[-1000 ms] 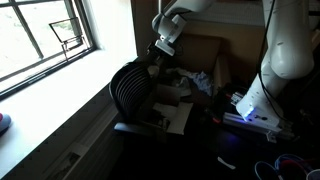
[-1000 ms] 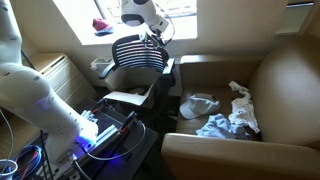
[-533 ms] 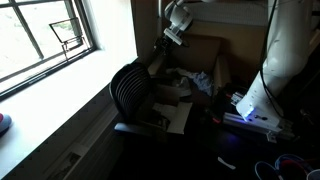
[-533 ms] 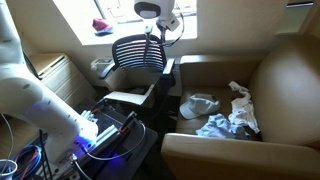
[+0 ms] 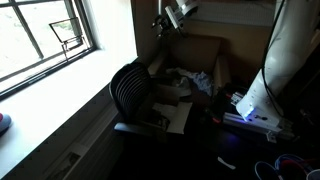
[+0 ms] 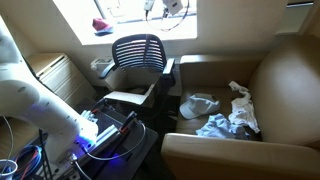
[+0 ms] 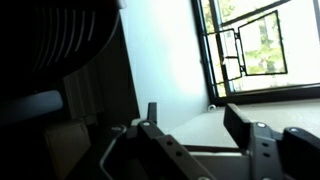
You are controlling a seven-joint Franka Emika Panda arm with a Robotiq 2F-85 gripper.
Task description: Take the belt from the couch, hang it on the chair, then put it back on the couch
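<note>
- Gripper (image 5: 172,12) is way up at the top edge in both exterior views (image 6: 160,6), above and a bit behind the chair (image 6: 138,50), well clear of it.
- In the wrist view the jaws look spread apart (image 7: 192,118), with only the window (image 7: 245,45) and its sill showing through the gap. I'd call it released and holding nothing.
- Honestly, I can't find the belt in most views. No strap is hanging from the tool. The chair back (image 5: 130,88) is dark slats against shadow in one exterior view, but in the other a dark strap shows hanging down over it.
- The couch (image 6: 275,70) has a heap of clothes (image 6: 232,118) on the seat, and I can't make out a belt in there.
- My guess on progress: an empty tool right above the chair fits the hang step being done, so you'd be about midway. That's a read from where the tool sits and the strap on the chair back.
- If that's right, you've got two things left: pick the belt back off the chair, then carry it over and drop it on the couch seat.
</note>
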